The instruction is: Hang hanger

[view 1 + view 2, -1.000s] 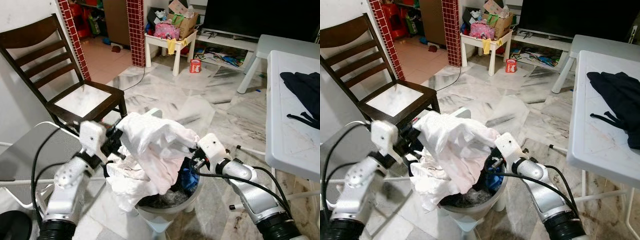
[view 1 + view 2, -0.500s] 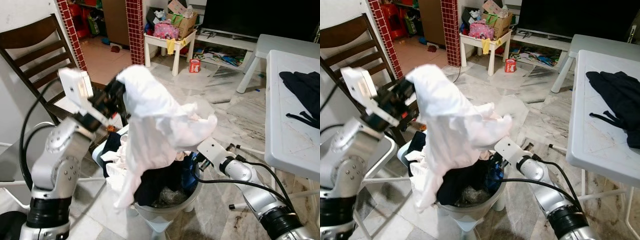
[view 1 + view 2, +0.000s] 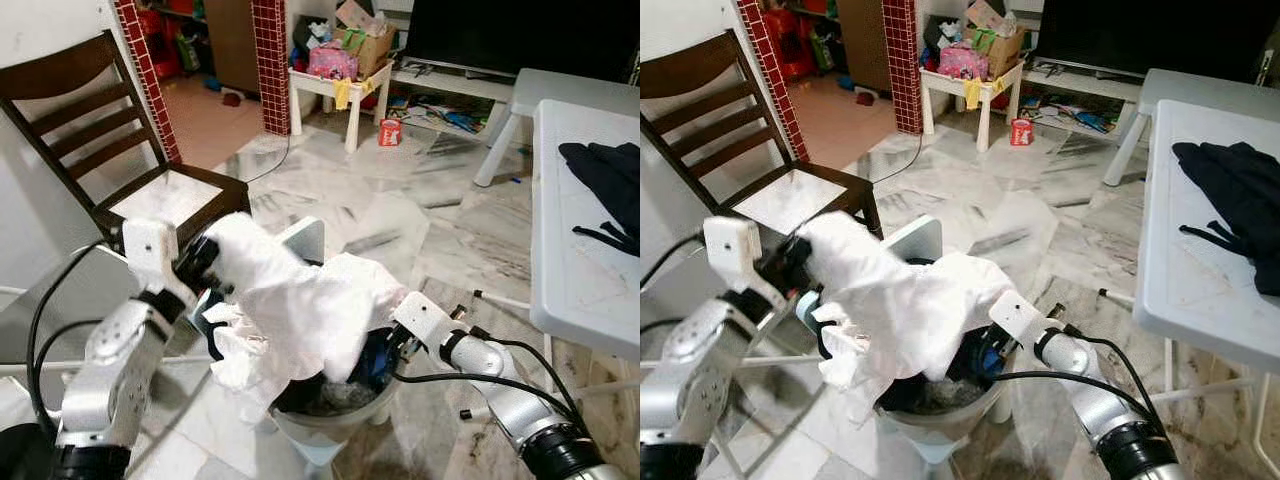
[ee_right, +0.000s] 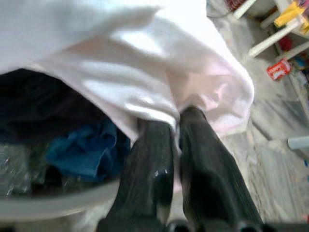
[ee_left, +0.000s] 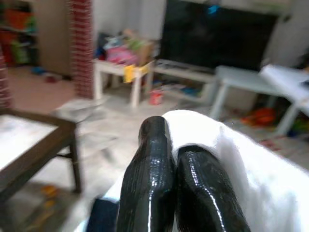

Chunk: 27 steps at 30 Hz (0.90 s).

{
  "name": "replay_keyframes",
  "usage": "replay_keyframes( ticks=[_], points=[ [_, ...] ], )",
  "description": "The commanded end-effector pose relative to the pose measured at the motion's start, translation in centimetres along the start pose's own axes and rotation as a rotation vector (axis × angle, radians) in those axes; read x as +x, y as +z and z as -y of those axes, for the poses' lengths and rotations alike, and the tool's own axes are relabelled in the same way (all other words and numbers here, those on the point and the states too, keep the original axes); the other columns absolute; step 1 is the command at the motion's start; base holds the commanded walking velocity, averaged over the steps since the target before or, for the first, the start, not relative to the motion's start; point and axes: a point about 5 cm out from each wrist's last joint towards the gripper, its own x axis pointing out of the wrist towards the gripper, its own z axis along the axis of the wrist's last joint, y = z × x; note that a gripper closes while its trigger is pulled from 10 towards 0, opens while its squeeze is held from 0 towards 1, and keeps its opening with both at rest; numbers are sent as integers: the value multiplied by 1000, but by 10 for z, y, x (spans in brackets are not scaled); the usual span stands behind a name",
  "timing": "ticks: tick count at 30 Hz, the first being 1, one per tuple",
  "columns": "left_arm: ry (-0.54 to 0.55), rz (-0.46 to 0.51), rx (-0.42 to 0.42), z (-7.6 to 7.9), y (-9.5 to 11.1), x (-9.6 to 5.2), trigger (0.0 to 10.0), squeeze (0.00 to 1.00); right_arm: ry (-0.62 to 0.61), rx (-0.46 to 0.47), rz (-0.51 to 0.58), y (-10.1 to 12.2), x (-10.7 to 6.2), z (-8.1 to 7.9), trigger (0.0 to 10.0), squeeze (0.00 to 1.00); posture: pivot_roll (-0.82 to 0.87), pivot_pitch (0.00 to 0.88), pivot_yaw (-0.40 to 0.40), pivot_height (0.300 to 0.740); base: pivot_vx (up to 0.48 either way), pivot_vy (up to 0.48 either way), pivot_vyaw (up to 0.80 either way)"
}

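Hanger is not something I can make out; a white garment [image 3: 300, 310] drapes over the laundry basket [image 3: 330, 420]. On the left, the left gripper [image 3: 205, 262] has its fingers [image 5: 169, 183] pinched shut on the cloth, holding it over the basket. Right, the right gripper [image 3: 407, 318] fingers [image 4: 154, 164] press together at the garment's edge, apparently steadying it. A dark garment [image 3: 605, 185] lies on the table [image 3: 580, 290] far right.
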Motion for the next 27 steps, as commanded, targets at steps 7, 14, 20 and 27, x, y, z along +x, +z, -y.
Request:
replay_keyframes(
  ticks=[7, 14, 20, 27],
  points=[
    [109, -9, 47, -16, -2, -1, 0, 0, 95, -110, -41, -9, -11, 14, 10000, 1000, -51, 0, -5, 740, 0, 0, 0],
    [271, -130, 3, -39, -25, -8, 0, 0, 146, -229, -71, -10, -18, 26, 10000, 1000, -56, 0, -3, 740, 0, 0, 0],
    [302, -90, -26, -40, -24, -8, 0, 0, 140, -246, -72, -7, -21, 34, 10000, 1000, -55, 0, -6, 740, 0, 0, 0],
    [332, -15, -80, -37, -14, 4, 0, 0, 74, -157, 102, 29, -20, 47, 10000, 1000, -62, 0, -2, 740, 0, 0, 0]
  ],
)
